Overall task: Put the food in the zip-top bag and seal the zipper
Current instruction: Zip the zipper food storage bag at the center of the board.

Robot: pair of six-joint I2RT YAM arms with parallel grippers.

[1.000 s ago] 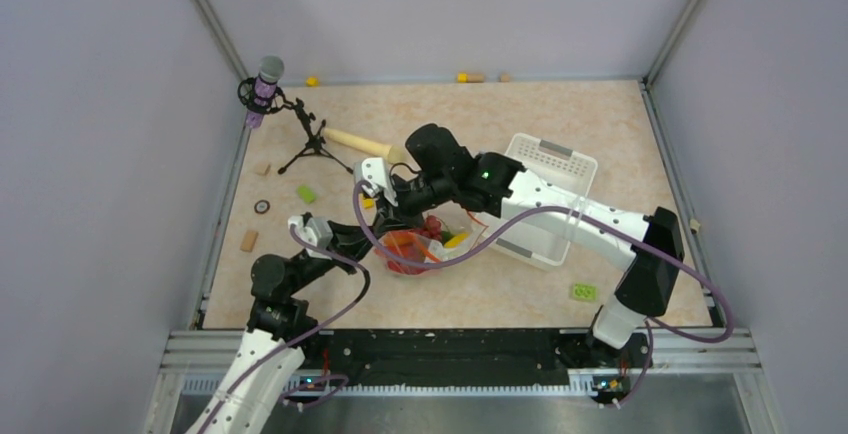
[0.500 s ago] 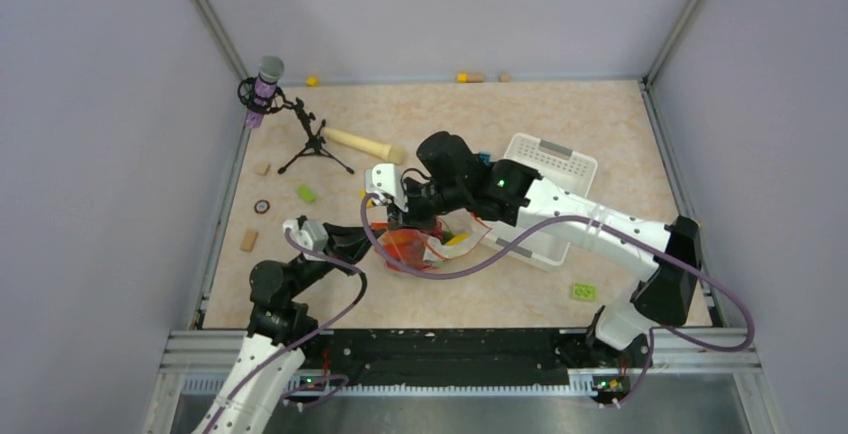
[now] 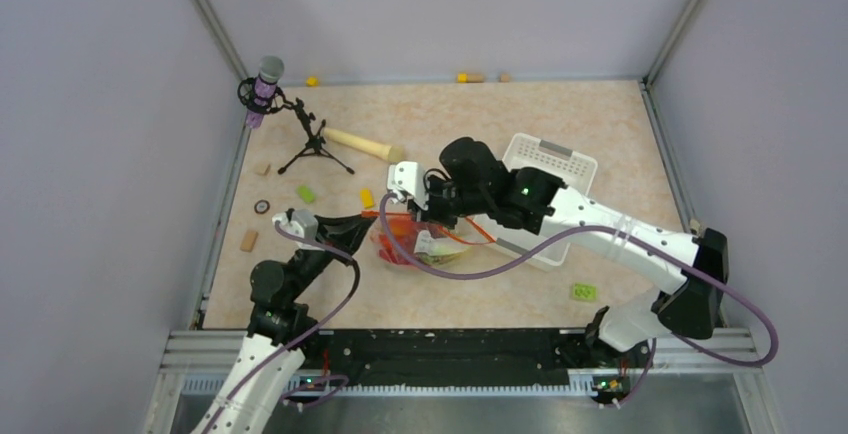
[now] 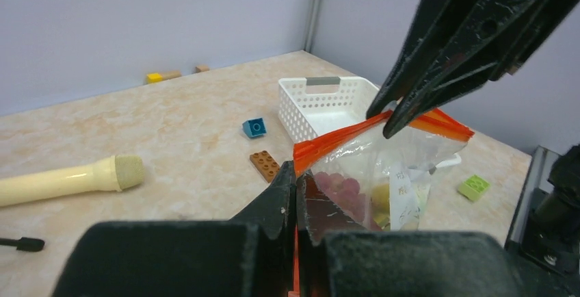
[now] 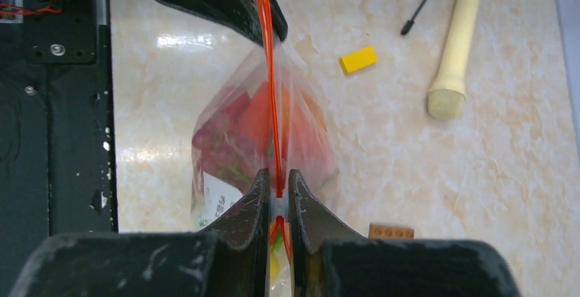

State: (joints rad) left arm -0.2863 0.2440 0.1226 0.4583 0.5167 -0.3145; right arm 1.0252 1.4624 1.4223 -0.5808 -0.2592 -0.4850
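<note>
Over the desk (image 3: 520,124), the zip-top bag (image 4: 383,167) is held between both tools. Its zipper (image 5: 271,85) is clamped at one end by the left tool (image 4: 296,182) and farther along by the right tool (image 5: 277,191). The food (image 4: 342,189) is contained inside.

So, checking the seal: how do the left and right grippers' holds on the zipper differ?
The left gripper clamps the zipper at its end; the right gripper pinches partway along, with strip beyond it. The left gripper reaches in roughly level; the right gripper comes down from above. Both are shut on the zipper, stretched straight between them, with the zip-top bag below.
</note>
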